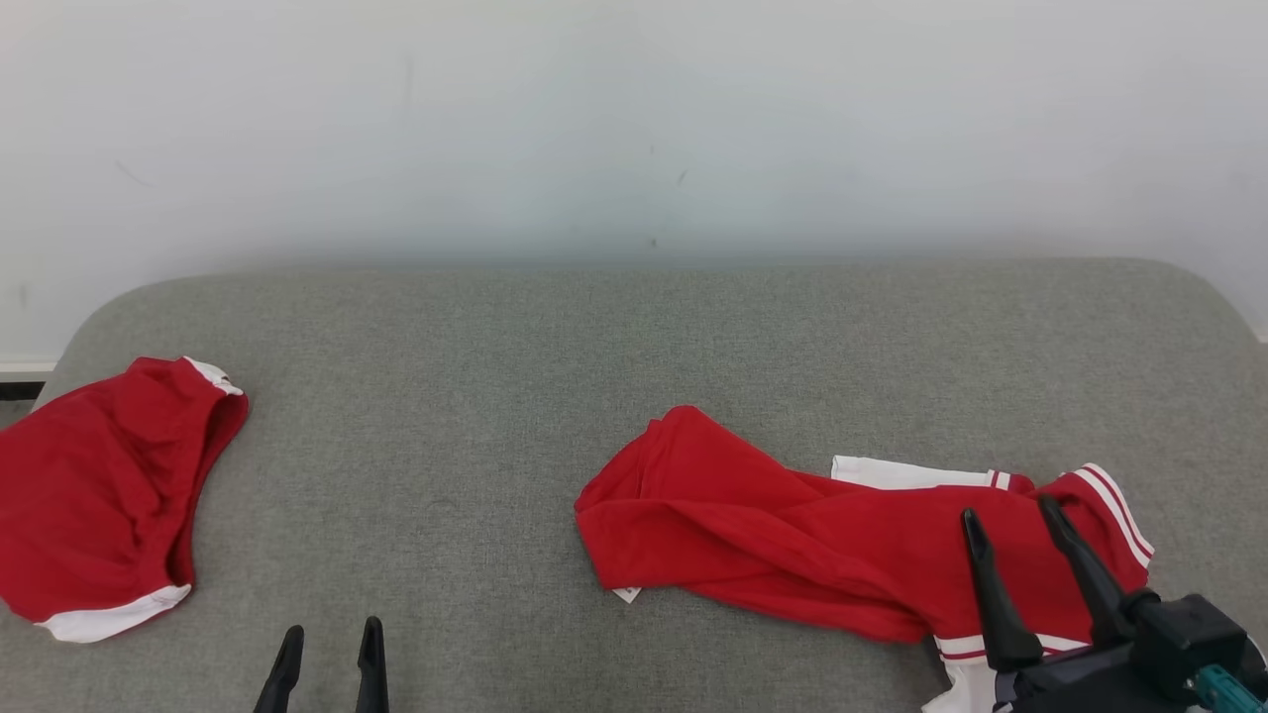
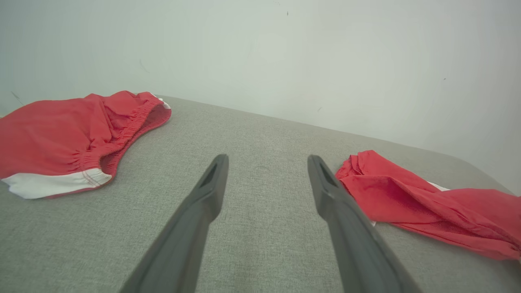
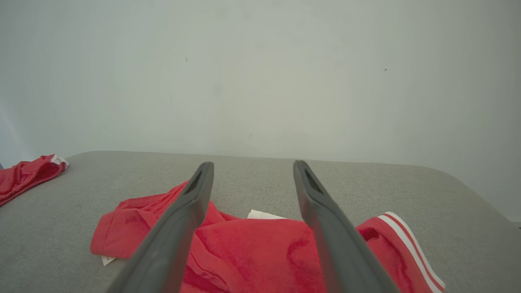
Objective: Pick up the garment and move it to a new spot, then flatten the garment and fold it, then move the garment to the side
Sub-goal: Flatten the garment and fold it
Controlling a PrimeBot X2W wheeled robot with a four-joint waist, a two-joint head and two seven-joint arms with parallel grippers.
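1. The garment (image 1: pixel 792 535), a red top with white striped trim, lies crumpled and twisted lengthwise on the right half of the grey padded surface (image 1: pixel 495 376).
2. The right gripper (image 1: pixel 1006 508) hangs over its striped right end, jaws wide apart, holding nothing; the pickup looks like the step in hand.
3. Best to come down on a raised fold, not a flat layer, and pinch deep: the thin, limp knit may slide out (and will sag when lifted).
4. The left gripper (image 1: pixel 333 627) sits low at the near edge, jaws likewise apart, over bare surface, well apart from the garment.
5. Far left lie red shorts (image 1: pixel 99 495) with a gathered elastic waistband and white hem; choose a new spot off them.
6. The surface is a coarse weave with rounded corners.
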